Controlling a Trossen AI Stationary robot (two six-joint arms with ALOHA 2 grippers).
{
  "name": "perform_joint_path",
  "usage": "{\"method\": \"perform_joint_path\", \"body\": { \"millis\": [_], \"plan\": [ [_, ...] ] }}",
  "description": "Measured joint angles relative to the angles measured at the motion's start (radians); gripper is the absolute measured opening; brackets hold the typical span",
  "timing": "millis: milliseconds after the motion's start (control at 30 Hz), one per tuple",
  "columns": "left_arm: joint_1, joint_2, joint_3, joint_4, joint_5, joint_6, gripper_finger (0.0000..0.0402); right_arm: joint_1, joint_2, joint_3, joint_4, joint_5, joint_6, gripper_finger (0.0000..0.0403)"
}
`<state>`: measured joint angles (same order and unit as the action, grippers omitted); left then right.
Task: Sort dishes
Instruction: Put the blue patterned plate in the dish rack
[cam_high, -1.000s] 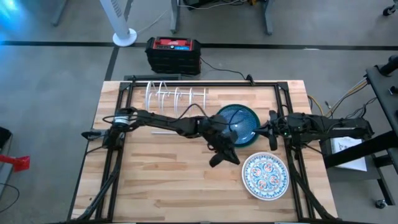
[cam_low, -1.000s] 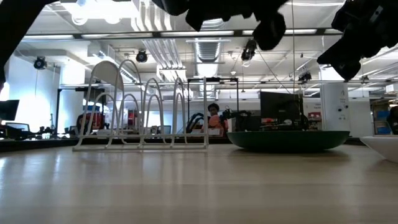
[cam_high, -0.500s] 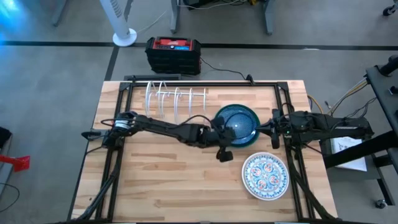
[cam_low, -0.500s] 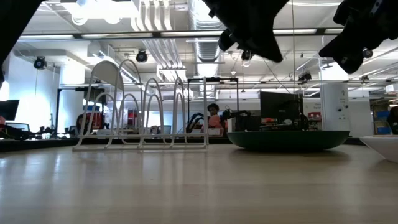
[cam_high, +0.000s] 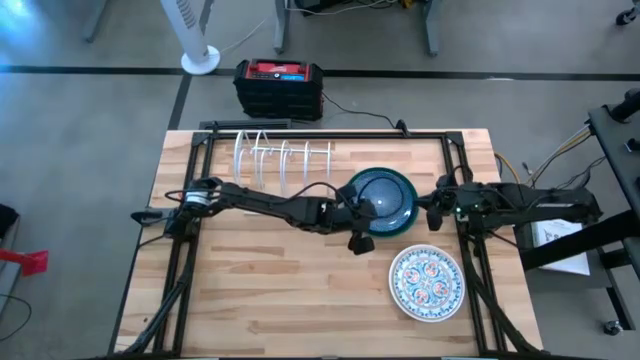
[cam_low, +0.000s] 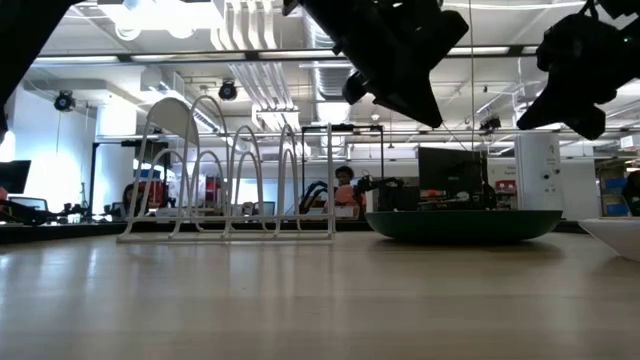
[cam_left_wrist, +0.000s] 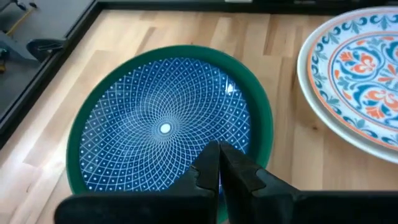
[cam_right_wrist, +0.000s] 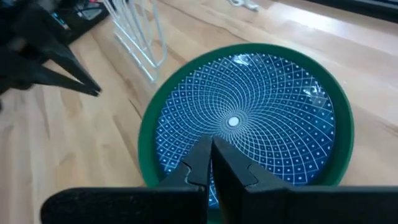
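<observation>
**Over the blue plate, two closed grippers converge**

At mid-table, the blue-patterned plate (cam_high: 381, 202) with its green rim lies flat near the wire rack (cam_high: 282, 158), the floral plate (cam_high: 426, 283) nearby. Left gripper (cam_high: 361, 240) hovers at its near edge, right gripper (cam_high: 437, 212) beside its right edge; both are pinched shut, holding nothing. Pickup looks not yet begun: next, one gripper must open and take the rim.
</observation>
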<state>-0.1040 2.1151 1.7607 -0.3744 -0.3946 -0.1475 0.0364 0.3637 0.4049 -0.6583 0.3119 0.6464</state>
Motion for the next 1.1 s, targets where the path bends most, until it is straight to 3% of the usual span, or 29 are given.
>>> {"method": "perform_joint_path", "body": {
  "millis": [367,533,833,1100],
  "plan": [
    [0.000,0.000,-0.001,0.025,0.000,0.034,0.0000,0.000,0.054,0.000,0.004,0.001,-0.013,0.0007],
    [0.000,0.000,-0.002,0.024,0.000,0.081,0.0000,0.001,0.082,-0.001,0.003,-0.079,-0.007,0.0007],
    [0.015,0.000,-0.004,0.028,0.002,0.063,0.0000,0.001,0.154,-0.024,0.003,0.028,0.037,0.0007],
    [0.013,0.012,-0.029,0.036,0.006,0.044,0.0000,0.001,0.161,-0.118,0.011,0.033,0.127,0.0007]
  ]
}}
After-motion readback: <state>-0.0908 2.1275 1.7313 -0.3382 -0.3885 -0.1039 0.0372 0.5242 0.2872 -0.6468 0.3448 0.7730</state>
